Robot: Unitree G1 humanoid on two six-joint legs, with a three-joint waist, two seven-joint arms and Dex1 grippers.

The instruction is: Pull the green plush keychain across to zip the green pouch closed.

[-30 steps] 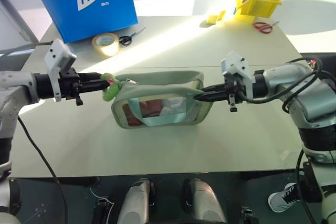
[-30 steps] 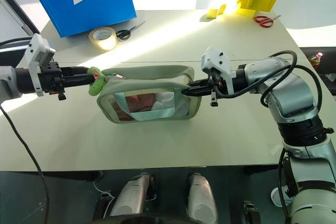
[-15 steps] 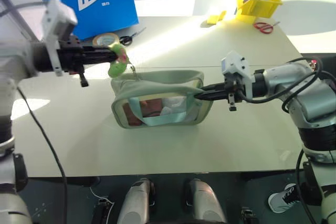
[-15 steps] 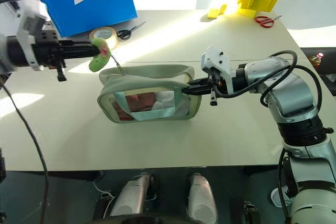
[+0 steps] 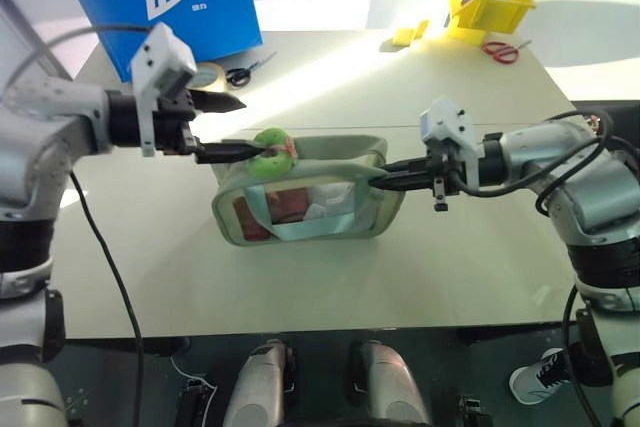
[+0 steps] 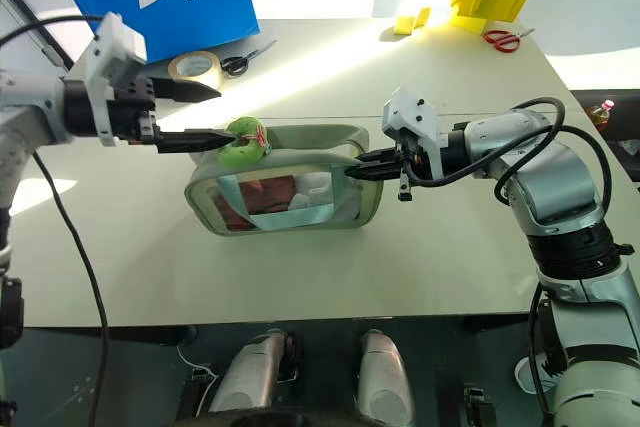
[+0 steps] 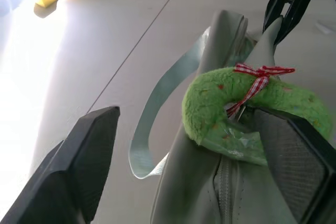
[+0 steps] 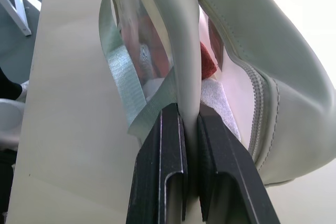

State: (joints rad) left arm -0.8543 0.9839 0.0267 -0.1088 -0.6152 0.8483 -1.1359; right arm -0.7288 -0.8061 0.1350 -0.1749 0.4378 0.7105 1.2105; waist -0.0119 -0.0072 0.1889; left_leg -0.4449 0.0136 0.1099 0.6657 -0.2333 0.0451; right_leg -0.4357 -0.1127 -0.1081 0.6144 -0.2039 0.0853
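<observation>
Released, green plush keychain [image 5: 271, 154] rests atop green pouch [image 5: 300, 205] on cream table [image 5: 330, 277].

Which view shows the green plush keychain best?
Left wrist view: the green plush keychain sits close up, showing its red checked ribbon and the green pouch zipper beneath. Both eye views show it as a small ring atop the pouch's left end.

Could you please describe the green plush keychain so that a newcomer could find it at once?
On the pale table lies a sage-green fabric pouch with a clear window. On its top edge sits the bright-green fuzzy ring-shaped plush keychain, alone in wearing a red checked bow.
</observation>
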